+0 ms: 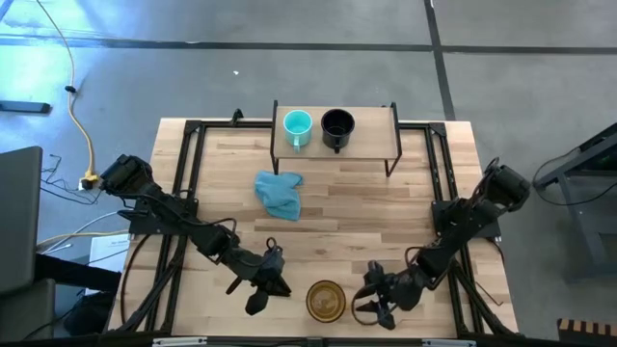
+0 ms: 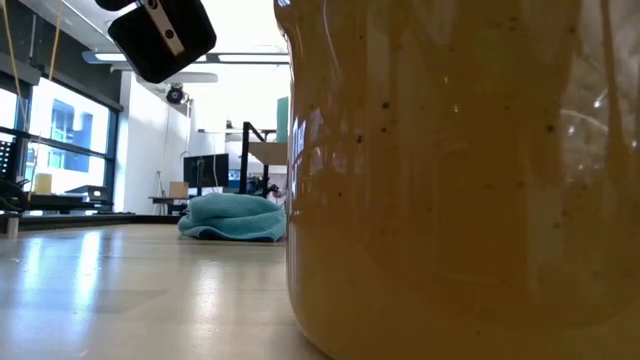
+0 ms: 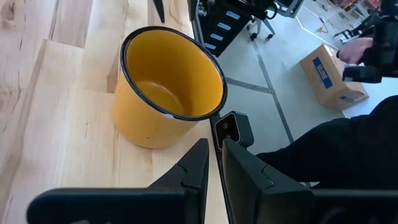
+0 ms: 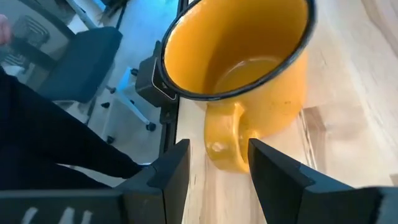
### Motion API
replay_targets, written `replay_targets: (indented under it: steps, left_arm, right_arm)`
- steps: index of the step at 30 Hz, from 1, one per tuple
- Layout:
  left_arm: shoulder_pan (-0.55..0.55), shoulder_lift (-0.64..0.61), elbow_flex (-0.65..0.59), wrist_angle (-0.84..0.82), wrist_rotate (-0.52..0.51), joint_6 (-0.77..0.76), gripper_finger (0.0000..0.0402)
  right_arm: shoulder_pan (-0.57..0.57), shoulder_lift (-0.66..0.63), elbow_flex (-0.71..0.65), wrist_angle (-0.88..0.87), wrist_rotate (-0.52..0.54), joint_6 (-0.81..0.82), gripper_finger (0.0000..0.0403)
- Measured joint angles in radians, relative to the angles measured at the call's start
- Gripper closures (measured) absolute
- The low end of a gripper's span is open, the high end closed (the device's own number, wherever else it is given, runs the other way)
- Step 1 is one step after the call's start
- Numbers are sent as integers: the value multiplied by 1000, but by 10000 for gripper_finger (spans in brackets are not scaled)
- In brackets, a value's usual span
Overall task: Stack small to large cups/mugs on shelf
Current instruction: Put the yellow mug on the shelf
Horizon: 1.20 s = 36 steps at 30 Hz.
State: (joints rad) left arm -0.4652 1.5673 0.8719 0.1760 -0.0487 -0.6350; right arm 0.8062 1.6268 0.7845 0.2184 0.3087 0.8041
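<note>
Amber mug [image 4: 239,81] sits at the table's near edge; your right gripper [image 4: 217,165] is spread, approaching its handle — rigid, glossy enamel, so clamp the handle squarely. Left gripper [image 3: 213,163] is pinched empty beside the mug. Beyond the mug, the shelf [image 1: 371,143] holds the turquoise mug [image 1: 297,125] and black mug [image 1: 337,125].

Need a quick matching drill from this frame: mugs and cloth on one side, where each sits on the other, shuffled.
Things:
1. turquoise mug
2. black mug
3. amber mug
4. blue-teal cloth

Places:
A. mid-table, in front of the shelf
B. near table edge, between both grippers
C. on the shelf, left of the other mug in the high view
D. on the shelf, right of the other mug in the high view

Pairs: 1-C, 2-D, 3-B, 4-A
</note>
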Motion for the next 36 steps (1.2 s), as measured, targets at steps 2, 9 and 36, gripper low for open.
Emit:
replay_targets:
  steps: [2,9,36]
  left_arm:
    - [0,0,0,0,0,0,364]
    - [0,0,0,0,0,1,364]
    - [0,0,0,-22,15,2,364]
  right_arm:
    - [-1,25,27,-34,7,-8,250]
    - [-1,114,111,-102,29,-10,250]
    - [-23,207,209,-140,128,110,250]
